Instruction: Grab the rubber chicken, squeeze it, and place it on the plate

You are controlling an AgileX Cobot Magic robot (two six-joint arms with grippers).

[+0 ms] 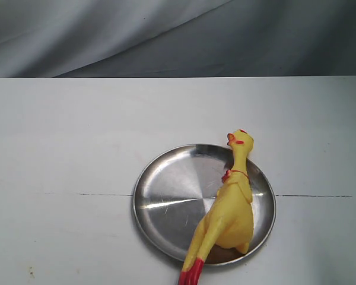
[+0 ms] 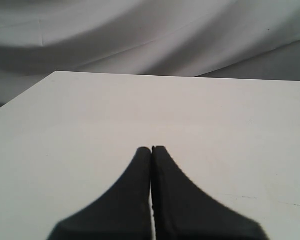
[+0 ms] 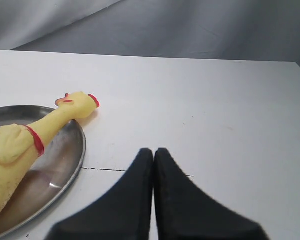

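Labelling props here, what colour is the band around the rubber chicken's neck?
Red band on the yellow rubber chicken; right wrist view shows it best.

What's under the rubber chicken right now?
Under the rubber chicken sits the plate; the head passes the far rim and the red feet overhang the near rim, over the table. Plate surface beneath its body is hidden.

The white worktop (image 1: 65, 148) carries one round steel plate (image 1: 166, 196), lying flat right of its middle. A thin dark seam (image 1: 107, 194) crosses the worktop and meets the plate on both sides.
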